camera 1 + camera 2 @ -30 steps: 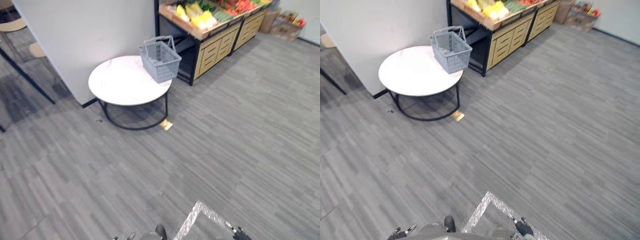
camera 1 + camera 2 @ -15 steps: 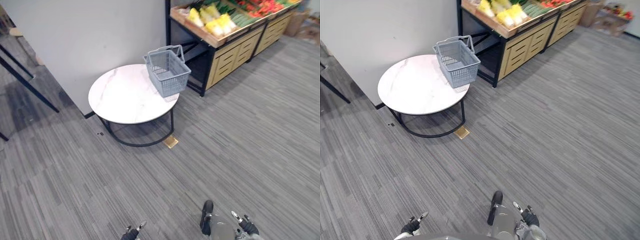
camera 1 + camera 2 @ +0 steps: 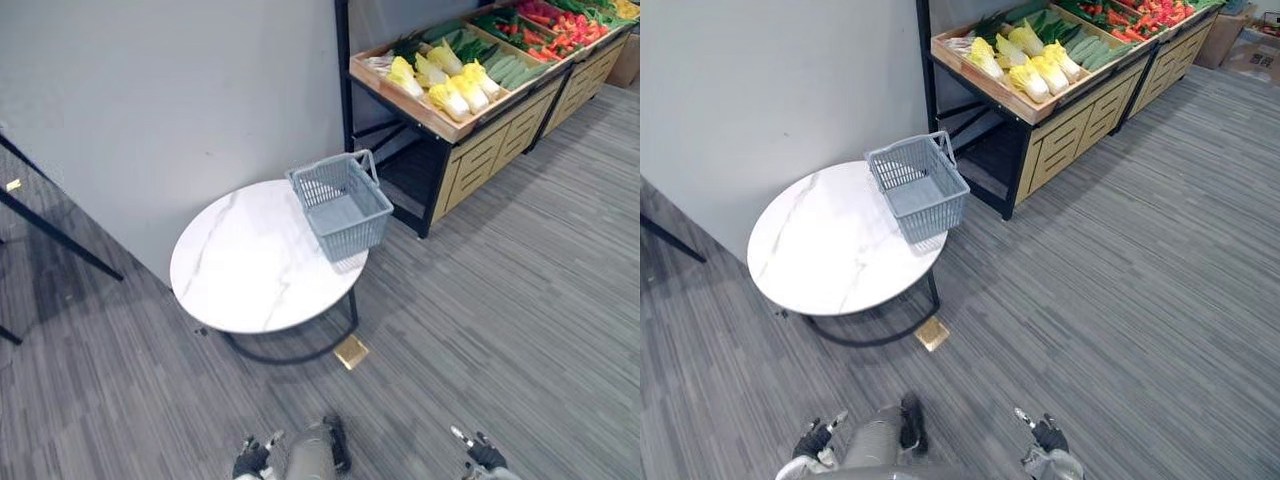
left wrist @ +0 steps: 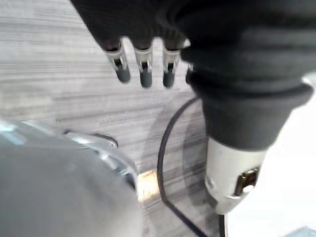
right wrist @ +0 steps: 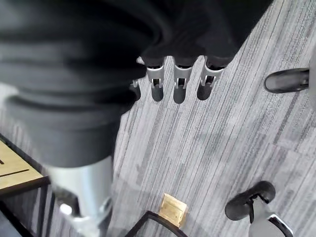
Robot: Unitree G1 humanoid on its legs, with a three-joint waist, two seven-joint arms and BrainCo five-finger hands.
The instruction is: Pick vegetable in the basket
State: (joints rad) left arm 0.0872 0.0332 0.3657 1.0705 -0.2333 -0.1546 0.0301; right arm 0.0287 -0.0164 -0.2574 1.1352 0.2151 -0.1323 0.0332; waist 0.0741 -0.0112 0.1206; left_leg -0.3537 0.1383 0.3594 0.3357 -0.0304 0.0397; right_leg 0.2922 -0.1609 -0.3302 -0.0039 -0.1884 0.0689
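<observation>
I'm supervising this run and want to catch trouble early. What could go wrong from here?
The grey basket sits near the round table's edge, so a bump or heavy drop may tip it off. The cabbages lie packed tight in their crate; a grab might dislodge neighbours. The left robot hand and right robot hand hang open, far away; walking in could clip the table.

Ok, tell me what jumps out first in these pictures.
The grey basket stands empty at the far right edge of the round white table. Beyond it, a wooden stand holds yellow cabbages and other vegetables. The left hand and right hand hang open above the floor.
</observation>
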